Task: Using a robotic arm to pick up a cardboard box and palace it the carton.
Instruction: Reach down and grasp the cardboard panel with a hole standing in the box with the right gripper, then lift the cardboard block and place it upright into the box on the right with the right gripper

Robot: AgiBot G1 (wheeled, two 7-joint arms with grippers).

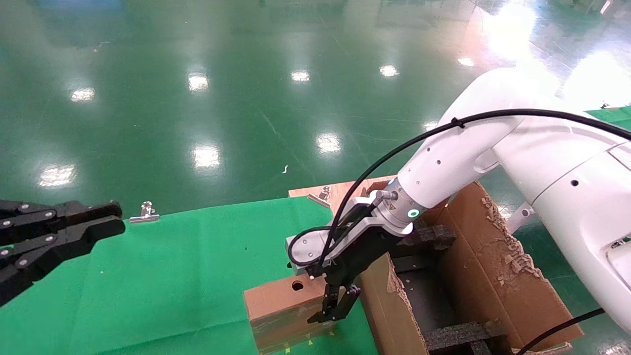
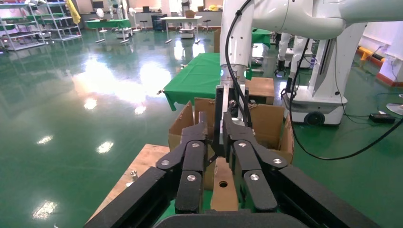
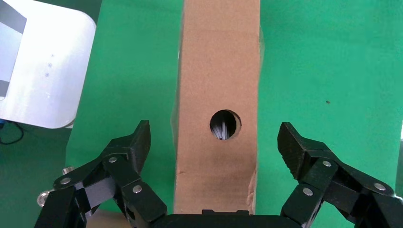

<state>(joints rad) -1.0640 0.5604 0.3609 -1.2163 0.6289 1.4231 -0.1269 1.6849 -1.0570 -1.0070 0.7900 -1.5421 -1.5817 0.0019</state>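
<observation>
The small brown cardboard box (image 1: pixel 276 301) with a round hole lies on the green cloth, right beside the carton's near wall. The white robotic arm (image 1: pixel 458 153) reaches down over it. My right gripper (image 1: pixel 337 308) is open and straddles the box's end; in the right wrist view the box (image 3: pixel 216 71) runs between the spread fingers (image 3: pixel 133 147) with clear gaps on both sides. The large carton (image 1: pixel 493 266) with ragged flaps and black foam stands to the right. My left gripper (image 1: pixel 123 219) hovers far left, empty, with a narrow gap between its fingers.
Green cloth (image 1: pixel 187 266) covers the table. A metal clip (image 1: pixel 144 212) holds its far edge, and another clip (image 1: pixel 323 193) sits on a wooden board (image 1: pixel 345 190) behind the carton. Glossy green floor lies beyond. A white robot base (image 2: pixel 316 102) stands farther off.
</observation>
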